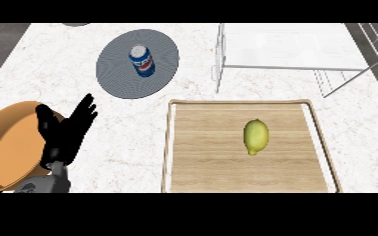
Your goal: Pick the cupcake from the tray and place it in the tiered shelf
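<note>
the white wire shelf [295, 50] is waiting at the back, beside the wooden tray [221, 180], which is carrying only a lemon [255, 136]; no cupcake is showing. a can [142, 61] is standing on the grey plate [118, 80]. the left hand [68, 130] is resting open, holding nothing.

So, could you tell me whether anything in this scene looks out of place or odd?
Yes: the wooden tray holds only a lemon, with no cupcake in view. A soda can stands upright on the grey plate. The left hand rests open at the left.
</note>
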### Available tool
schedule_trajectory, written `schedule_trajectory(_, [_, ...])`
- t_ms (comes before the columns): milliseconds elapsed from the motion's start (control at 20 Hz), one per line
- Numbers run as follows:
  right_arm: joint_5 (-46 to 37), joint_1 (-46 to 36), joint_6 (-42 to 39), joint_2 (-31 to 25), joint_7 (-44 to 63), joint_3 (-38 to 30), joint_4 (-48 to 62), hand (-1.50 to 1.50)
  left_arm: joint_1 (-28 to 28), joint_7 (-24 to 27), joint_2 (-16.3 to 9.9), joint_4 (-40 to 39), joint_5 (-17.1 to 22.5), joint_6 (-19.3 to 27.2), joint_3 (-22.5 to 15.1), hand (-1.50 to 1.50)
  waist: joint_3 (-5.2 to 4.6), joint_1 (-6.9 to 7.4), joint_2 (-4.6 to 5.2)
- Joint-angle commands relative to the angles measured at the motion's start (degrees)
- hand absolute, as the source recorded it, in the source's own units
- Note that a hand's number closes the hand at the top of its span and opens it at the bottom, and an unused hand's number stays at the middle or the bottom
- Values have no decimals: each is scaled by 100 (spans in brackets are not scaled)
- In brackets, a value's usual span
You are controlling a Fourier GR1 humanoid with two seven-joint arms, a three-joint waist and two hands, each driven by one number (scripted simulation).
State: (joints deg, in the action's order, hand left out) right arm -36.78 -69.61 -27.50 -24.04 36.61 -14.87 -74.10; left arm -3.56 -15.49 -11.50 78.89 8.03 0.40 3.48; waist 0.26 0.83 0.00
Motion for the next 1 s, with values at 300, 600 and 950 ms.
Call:
schedule_trajectory(300, [-563, -238, 1283, 19, -1166, 247, 1808, 150, -379, -595, 3, -111, -9, 98, 50, 0, -28, 27, 35])
schedule_trajectory(600, [-636, -562, 1674, -118, -1755, 183, 2663, 150, 13, -376, 81, 72, -23, -28, -20, 0, -27, 56, 29])
schedule_trajectory(950, [-502, -574, 1571, -281, -2155, 153, 2803, 150, -108, -114, 213, -357, -138, 5, -5, 0, -28, -22, 15])
